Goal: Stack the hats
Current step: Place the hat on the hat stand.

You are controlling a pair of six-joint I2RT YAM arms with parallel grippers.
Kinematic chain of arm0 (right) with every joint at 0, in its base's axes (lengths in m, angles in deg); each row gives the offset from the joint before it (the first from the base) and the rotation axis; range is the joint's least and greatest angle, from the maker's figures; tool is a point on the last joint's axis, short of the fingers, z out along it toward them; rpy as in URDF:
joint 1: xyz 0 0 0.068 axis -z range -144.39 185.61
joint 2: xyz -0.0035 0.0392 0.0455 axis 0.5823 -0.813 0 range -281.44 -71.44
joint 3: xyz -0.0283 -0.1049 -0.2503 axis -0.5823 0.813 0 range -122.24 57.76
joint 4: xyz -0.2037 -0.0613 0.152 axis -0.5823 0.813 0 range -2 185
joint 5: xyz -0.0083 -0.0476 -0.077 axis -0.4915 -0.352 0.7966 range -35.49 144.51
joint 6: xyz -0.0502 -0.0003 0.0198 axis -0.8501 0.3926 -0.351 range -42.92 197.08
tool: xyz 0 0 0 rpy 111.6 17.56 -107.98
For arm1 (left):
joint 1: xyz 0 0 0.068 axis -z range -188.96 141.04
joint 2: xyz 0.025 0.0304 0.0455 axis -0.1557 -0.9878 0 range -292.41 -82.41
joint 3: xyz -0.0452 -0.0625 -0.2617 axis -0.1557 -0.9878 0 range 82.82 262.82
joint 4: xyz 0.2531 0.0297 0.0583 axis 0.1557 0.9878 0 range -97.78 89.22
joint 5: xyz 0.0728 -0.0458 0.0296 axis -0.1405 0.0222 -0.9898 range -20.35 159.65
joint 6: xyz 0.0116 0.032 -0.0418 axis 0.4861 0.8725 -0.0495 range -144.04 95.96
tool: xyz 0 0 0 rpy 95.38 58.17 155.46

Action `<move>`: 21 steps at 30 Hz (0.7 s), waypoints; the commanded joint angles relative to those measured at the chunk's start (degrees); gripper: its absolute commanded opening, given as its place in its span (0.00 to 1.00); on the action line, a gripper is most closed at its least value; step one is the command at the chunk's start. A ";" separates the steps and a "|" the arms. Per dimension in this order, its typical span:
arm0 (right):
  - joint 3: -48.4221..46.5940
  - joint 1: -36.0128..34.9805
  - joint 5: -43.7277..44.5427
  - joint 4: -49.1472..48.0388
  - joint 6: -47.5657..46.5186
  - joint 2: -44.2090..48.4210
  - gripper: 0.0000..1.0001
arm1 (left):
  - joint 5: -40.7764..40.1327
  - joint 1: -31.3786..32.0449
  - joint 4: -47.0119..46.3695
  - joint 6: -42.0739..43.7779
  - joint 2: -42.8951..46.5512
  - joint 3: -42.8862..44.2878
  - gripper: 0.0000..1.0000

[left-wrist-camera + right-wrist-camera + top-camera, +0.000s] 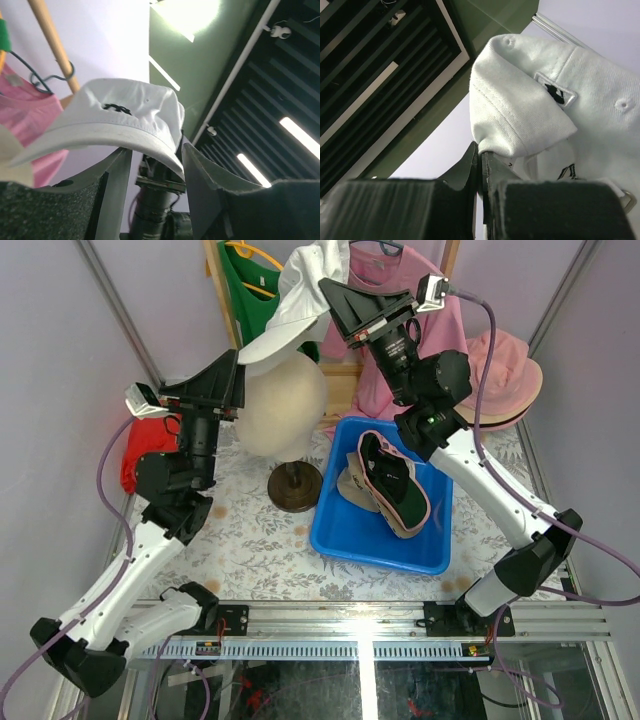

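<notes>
The step in hand is lifting the white cap [300,300] clear of the mannequin head [285,410] at the back of the counter [250,540]. The cap hangs in the air above the head. The right pincer [481,155] is clamped tight on a fold of its crown. The left pincer [155,150] stands partly apart astride the brim, and no squeeze on it shows. Next, I judge, the left needs a firm hold on the brim, and then both arms carry the cap forward and down onto the pile in the blue bin [345,535].

Counted: one bin, one mannequin head, and four hats that I can make out. These are the white cap aloft, a pink hat [505,375] at the right, and a tan hat [352,490] and a pink-edged dark green cap in the bin.
</notes>
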 commanded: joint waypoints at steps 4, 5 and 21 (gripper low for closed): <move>-0.14 1.46 -3.77 -8.89 6.06 0.28 0.00 | 8.74 -7.36 -2.88 -5.14 -3.20 -1.18 0.48; 0.34 1.50 -3.99 -9.26 6.54 0.39 0.00 | 9.19 -7.62 -3.01 -5.44 -3.47 -1.26 0.50; 4.60 2.05 -8.26 -11.33 10.54 0.92 0.00 | 17.82 -10.29 -10.11 -6.57 -8.37 1.96 0.03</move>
